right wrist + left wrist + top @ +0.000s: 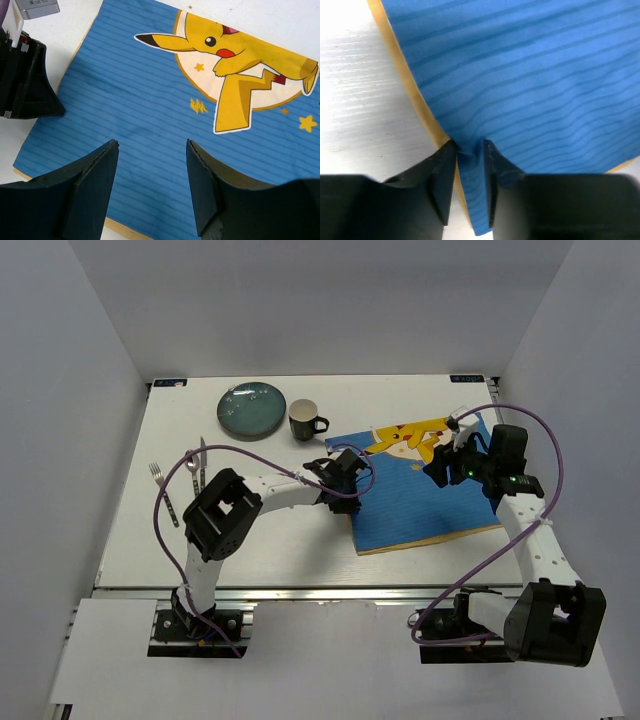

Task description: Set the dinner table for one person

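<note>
The dinner table (pixel 290 550) is a large white top. On its right half lies a blue striped placemat (pixel 420 495) with a yellow cartoon figure (pixel 240 65). My left gripper (pixel 345 480) is at the mat's left edge. In the left wrist view it (pixel 469 145) is shut on a pinched-up fold of the blue cloth (pixel 520 75) beside its yellow border. My right gripper (pixel 450 465) hovers over the mat's far right part. In the right wrist view it (pixel 152 145) is open, with only blue cloth below and nothing between its fingers.
A teal plate (pixel 252 408) and a dark mug (pixel 305 420) stand at the back of the table. A fork (pixel 163 490), a spoon (pixel 192 468) and a knife (pixel 203 465) lie at the left. A silver rail (pixel 300 592) runs along the near edge.
</note>
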